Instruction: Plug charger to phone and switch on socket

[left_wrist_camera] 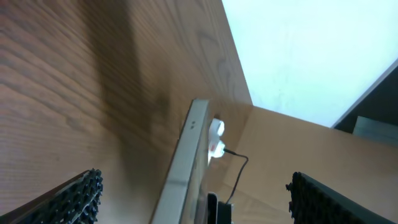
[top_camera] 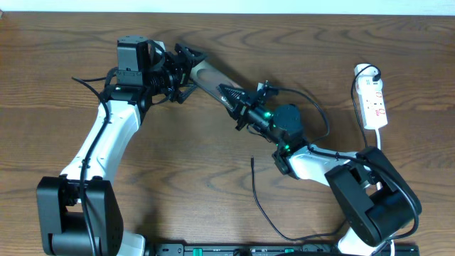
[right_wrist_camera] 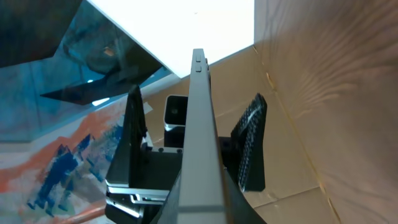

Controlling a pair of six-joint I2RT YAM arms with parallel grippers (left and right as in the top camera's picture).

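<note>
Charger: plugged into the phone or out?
Out. In the overhead view the charger ends in a bare tip lying loose on the table, clearly apart from the phone.

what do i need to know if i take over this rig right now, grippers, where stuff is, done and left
Left gripper: open, fingers either side of one end of the phone, not clamped.
Right gripper: shut on the phone's other end, holding it edge-on.
Charger: its connector tip lies loose on the table near the right arm, apart from the phone.
Socket: at the table's right side, no gripper near it; switch state too small to tell.
Done: phone gripped.
Left: pick up the charger, plug it into the phone, switch on the socket.
</note>
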